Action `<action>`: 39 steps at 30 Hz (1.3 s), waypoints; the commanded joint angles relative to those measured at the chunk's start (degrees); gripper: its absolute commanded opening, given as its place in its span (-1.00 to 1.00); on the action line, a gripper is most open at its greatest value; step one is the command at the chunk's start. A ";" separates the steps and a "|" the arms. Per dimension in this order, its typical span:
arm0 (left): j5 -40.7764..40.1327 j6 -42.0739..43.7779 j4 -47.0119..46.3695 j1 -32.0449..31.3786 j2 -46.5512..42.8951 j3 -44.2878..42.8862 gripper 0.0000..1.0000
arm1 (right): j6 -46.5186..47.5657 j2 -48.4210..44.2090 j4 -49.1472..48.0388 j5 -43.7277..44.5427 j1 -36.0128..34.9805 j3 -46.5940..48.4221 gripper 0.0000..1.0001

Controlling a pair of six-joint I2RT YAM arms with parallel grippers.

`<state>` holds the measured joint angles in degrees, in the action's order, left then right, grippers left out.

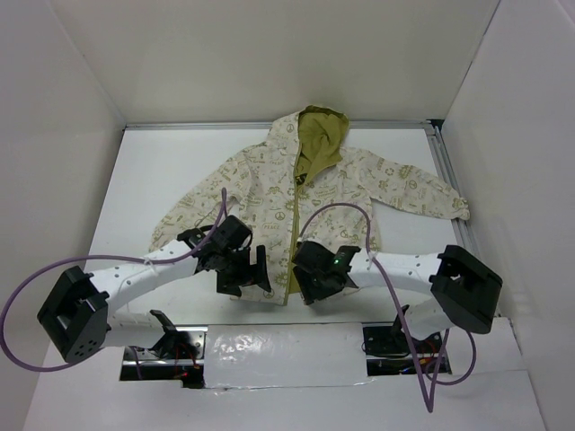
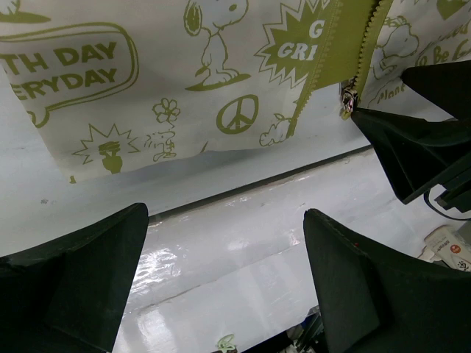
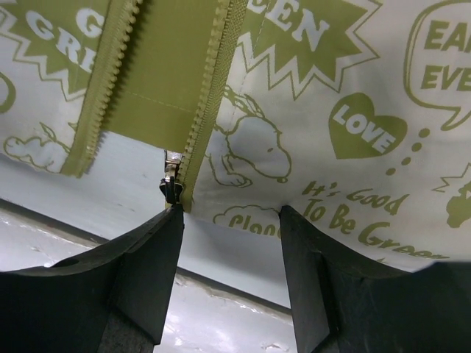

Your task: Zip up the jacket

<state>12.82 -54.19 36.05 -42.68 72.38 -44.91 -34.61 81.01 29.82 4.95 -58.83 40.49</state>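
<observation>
Two rows of olive zipper teeth (image 3: 210,81) are seen parted over a smooth olive strip down the jacket (image 1: 260,184), which is laid flat on the white table (image 1: 162,162), hood to the far side, sleeves spread, its matte cream cloth printed in olive. The left gripper (image 2: 224,220) is held wide open over glossy table by the hem, nothing between its wedge-shaped fingers (image 2: 81,279), and the right gripper (image 3: 232,213) is spread too, nothing pinched, one fingertip (image 3: 163,224) just under the metal slider (image 3: 171,187). From above, the left panel's hem shows between both grippers, and whether the slider sits on both rows cannot be made out.
</observation>
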 commanded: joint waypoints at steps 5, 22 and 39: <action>0.54 0.23 -0.37 -0.30 0.75 -1.85 0.99 | -1.95 8.19 -1.26 1.98 -0.49 3.01 0.21; -0.95 1.02 0.25 -0.13 1.71 -3.08 0.99 | -6.17 -4.36 6.65 -7.06 -3.31 -5.33 -0.93; -0.95 -0.30 0.33 -0.04 1.63 -2.47 0.99 | -1.52 -15.62 11.05 2.26 -6.74 4.95 -0.06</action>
<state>12.21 -54.17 35.94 -42.68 75.88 -46.89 -37.89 67.07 39.07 4.47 -64.93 42.52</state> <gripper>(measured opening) 0.993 0.486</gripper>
